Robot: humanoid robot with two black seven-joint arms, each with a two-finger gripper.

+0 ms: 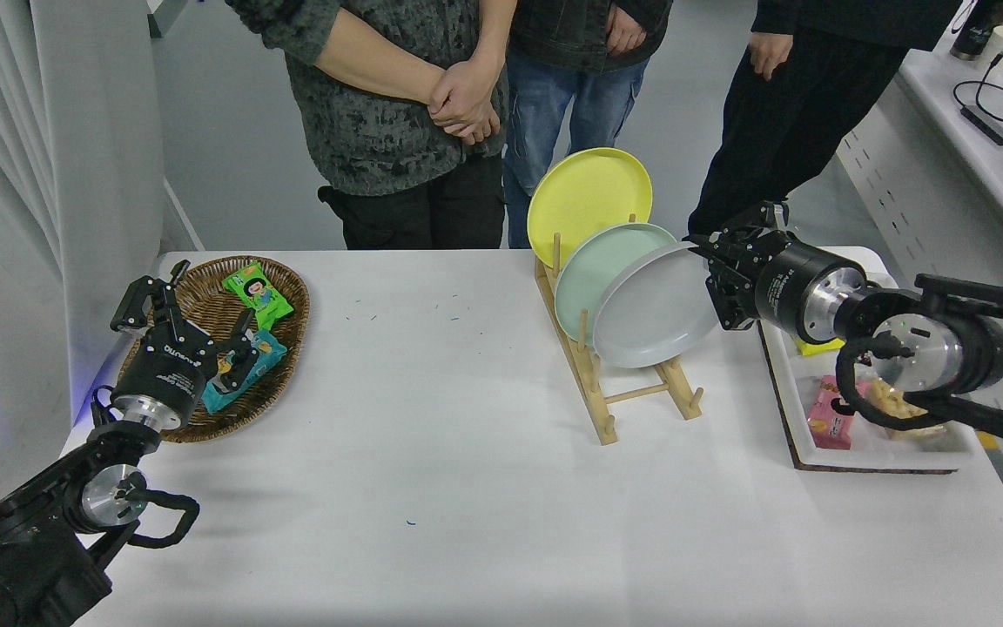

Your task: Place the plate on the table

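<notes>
A white table (467, 488) is seen with three people standing at its far side. The plate (654, 306), round, smooth and plain light grey with a shallow raised rim, is held tilted above the wooden rack (632, 396), pinched at its right edge by the right gripper (717, 279). It overlaps the mint-green plate (593, 274). The left gripper (172, 306) is parked, spread, over the wicker basket (288, 296).

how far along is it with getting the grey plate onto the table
Partway. Done: the right gripper has gripped the grey plate by its right edge and raised it above the wooden rack. In hand: carrying it, tilted, in front of the mint-green plate. Left: setting it down on the table.
</notes>
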